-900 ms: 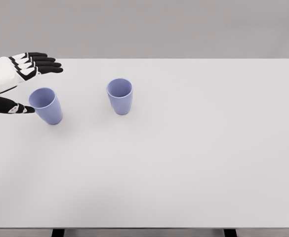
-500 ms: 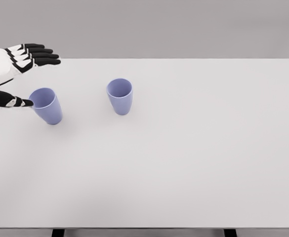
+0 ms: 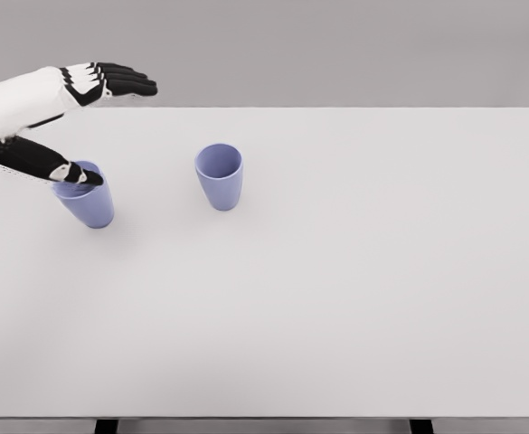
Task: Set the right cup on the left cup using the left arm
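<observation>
On the table (image 3: 354, 271), right cup (image 3: 219, 176) sits well right of left hand (image 3: 70, 117).

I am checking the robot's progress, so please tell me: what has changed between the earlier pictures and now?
The left hand moved to the right and a little up; its fingers reach further over the table, and its thumb now lies over the rim of the left cup. It has taken hold of nothing. Both cups stayed in place; the right cup is untouched.
</observation>
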Tool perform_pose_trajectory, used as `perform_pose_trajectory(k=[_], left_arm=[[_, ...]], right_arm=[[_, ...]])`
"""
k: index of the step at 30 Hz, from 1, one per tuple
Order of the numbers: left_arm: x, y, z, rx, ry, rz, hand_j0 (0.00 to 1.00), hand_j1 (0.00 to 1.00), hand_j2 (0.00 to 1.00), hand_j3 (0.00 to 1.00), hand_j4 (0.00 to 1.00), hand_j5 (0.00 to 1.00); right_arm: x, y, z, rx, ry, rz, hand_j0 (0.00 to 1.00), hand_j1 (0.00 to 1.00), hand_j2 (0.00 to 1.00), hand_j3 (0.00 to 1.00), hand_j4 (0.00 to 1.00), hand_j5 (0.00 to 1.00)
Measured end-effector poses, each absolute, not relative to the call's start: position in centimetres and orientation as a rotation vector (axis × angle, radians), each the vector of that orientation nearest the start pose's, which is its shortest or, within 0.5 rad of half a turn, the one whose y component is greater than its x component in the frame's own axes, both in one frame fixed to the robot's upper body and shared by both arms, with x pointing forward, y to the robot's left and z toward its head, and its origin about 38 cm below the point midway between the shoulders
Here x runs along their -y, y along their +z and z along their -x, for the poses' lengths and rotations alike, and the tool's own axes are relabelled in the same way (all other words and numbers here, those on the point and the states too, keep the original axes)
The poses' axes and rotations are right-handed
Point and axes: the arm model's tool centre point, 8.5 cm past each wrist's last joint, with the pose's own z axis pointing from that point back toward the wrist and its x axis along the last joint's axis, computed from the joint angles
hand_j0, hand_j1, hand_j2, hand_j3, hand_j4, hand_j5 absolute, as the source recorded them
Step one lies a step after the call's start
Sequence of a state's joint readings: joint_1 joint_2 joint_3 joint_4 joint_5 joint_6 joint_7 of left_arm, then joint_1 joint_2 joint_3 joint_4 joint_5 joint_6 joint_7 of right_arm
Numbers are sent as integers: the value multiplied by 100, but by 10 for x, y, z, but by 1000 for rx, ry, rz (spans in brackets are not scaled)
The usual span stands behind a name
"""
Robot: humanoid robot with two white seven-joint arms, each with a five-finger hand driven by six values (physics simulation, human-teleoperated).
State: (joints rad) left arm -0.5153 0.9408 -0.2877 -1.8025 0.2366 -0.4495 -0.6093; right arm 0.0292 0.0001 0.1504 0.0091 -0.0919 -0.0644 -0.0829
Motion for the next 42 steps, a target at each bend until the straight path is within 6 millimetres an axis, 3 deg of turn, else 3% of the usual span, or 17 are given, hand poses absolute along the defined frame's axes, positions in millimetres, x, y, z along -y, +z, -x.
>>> perform_pose_trajectory(k=[8,11,19,31,42], left_arm=[[-269,292,-394,1595,-1401,258,100,100,100,100,100,100],[-259,289,-399,1549,-1343,309,100,100,100,100,100,100],[-247,311,-428,1583,-1214,242,100,100,100,100,100,100],[-226,244,-454,1437,-1114,257,100,100,100,100,100,100],[-219,222,-464,1384,-1059,257,100,100,100,100,100,100]], right_arm=[[279,-261,15,26,59,168,100,100,100,100,100,100],[279,-261,15,26,59,168,100,100,100,100,100,100],[279,-261,15,26,59,168,100,100,100,100,100,100],[279,-261,15,26,59,168,100,100,100,100,100,100],[279,-261,15,26,59,168,100,100,100,100,100,100]])
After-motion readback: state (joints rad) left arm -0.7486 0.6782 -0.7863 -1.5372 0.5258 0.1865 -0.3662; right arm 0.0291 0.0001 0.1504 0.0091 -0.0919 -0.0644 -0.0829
